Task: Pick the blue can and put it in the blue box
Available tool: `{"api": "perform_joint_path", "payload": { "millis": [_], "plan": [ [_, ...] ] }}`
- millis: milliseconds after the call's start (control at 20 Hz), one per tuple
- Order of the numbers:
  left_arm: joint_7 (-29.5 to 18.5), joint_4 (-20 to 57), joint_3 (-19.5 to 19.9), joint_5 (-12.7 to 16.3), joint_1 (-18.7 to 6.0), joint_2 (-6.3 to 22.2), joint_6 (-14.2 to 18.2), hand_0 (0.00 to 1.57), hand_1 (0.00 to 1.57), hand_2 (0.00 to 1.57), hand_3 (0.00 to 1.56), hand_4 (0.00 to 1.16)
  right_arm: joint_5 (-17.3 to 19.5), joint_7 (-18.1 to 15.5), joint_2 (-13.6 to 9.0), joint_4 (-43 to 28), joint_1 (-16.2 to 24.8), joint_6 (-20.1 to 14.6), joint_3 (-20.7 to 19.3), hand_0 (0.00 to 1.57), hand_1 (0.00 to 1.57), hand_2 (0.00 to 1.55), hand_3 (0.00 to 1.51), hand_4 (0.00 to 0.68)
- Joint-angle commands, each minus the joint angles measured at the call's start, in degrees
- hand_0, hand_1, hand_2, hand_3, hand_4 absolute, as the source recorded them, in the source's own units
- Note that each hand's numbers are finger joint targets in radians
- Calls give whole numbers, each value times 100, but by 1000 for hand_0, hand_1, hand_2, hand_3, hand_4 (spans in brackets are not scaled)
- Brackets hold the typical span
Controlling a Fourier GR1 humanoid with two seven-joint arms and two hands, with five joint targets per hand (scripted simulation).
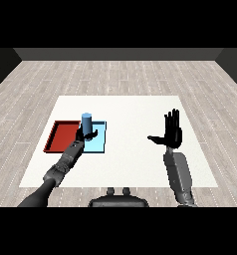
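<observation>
**Blue can held upright over the light blue tray**

Curled round the lower half of the blue upright cylindrical can (86,123): the black fingers (92,134) and thumb of the left hand (84,134), wrapped from the near side. Above those fingers, the can's bare upper part and flat top, standing straight, not tilted. Directly beneath and beyond the fingers, the shallow light blue rectangular tray (99,143), its near right corner showing clear of the hand. Whether the can's base touches the tray floor or hangs just above it: cannot tell, hidden by the hand. Just to the left of the fingers, touching the blue tray edge to edge, the shallow red rectangular tray (59,135). Behind the hand, toward the lower left corner of the view, the grey left forearm (65,162), crossing the near edge of the trays.

Well apart to the right, the black right hand (173,132), raised off the table with fingers straight and pointing up, thumb spread out to the left, holding nothing. Below it, the grey right forearm (177,174), nearly vertical. Under everything, the flat white table (135,114).
</observation>
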Motion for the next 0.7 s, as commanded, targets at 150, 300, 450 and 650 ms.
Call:
{"api": "perform_joint_path", "payload": {
  "millis": [150, 300, 450, 650],
  "plan": [
    [39, 815, -90, -234, 254, -201, -306, 887, 887, 753, 415, 933, 36, -108, 56, 117, -34, 71, 8, 0, 0, 0, 0, 0],
    [322, 855, 148, -29, 222, 134, -941, 1348, 1348, 1240, 399, 606, -43, -209, -20, 271, -133, 254, -105, 0, 0, 0, 0, 0],
    [314, 953, -60, -294, -6, 2, -775, 0, 0, 241, 280, 670, 68, -446, 236, 285, 53, 209, 56, 0, 0, 0, 0, 0],
    [91, 963, -284, -578, 214, -106, 251, 0, 0, 0, 0, 0, -152, -299, 42, 81, 146, 448, -90, 0, 0, 0, 0, 0]
  ]
}}
